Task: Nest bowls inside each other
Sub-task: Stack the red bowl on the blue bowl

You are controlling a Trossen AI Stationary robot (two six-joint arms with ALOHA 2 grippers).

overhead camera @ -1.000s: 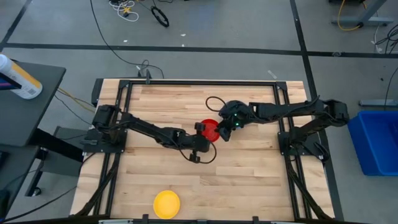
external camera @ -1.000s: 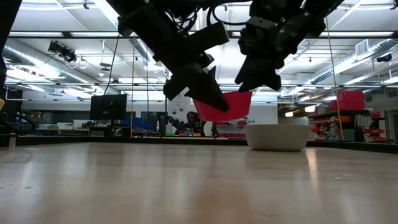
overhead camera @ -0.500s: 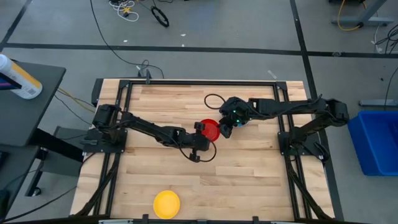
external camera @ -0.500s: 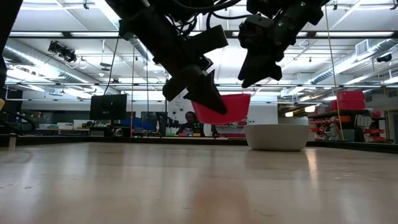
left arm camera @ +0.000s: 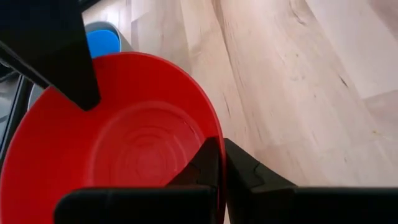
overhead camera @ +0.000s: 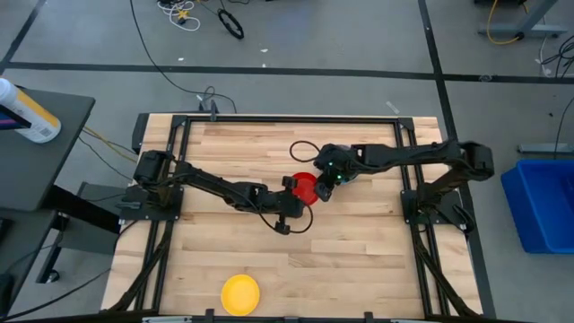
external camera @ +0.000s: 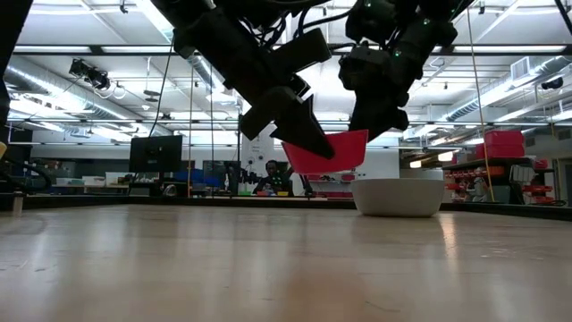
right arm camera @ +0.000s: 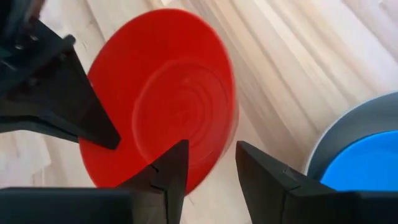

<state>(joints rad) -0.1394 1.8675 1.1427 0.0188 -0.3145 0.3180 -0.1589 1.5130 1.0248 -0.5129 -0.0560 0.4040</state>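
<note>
From above, my left gripper (overhead camera: 289, 187) holds the red bowl (overhead camera: 304, 187) by its rim, in the air over the middle of the table (overhead camera: 359, 260). My right gripper (overhead camera: 325, 182) has moved a little closer from the right in the last second and now is just beside the bowl's right edge. The yellow bowl (overhead camera: 240, 293) lies alone at the near edge, well apart.

From the low camera, the red bowl (external camera: 327, 151) hangs above the wood, tilted and about as high as a moment ago. The grey bowl (external camera: 399, 197) stands on the table to the right and behind it.

In my left wrist camera, my left fingers (left arm camera: 208, 163) are closed tight on the rim of the red bowl (left arm camera: 118, 149); I see into its inside. Beyond it a blue bowl (left arm camera: 102, 42) shows.

In my right wrist camera, my right fingers (right arm camera: 169, 168) are open, one on each side of the red bowl's (right arm camera: 171, 106) edge, not yet pressing it. Beside them a blue bowl (right arm camera: 357, 163) sits inside the grey bowl (right arm camera: 333, 134), so that pair is already nested.

I judge this is a handover: the right gripper must close on the rim before the left can release, and then the red bowl goes into the stack.
</note>
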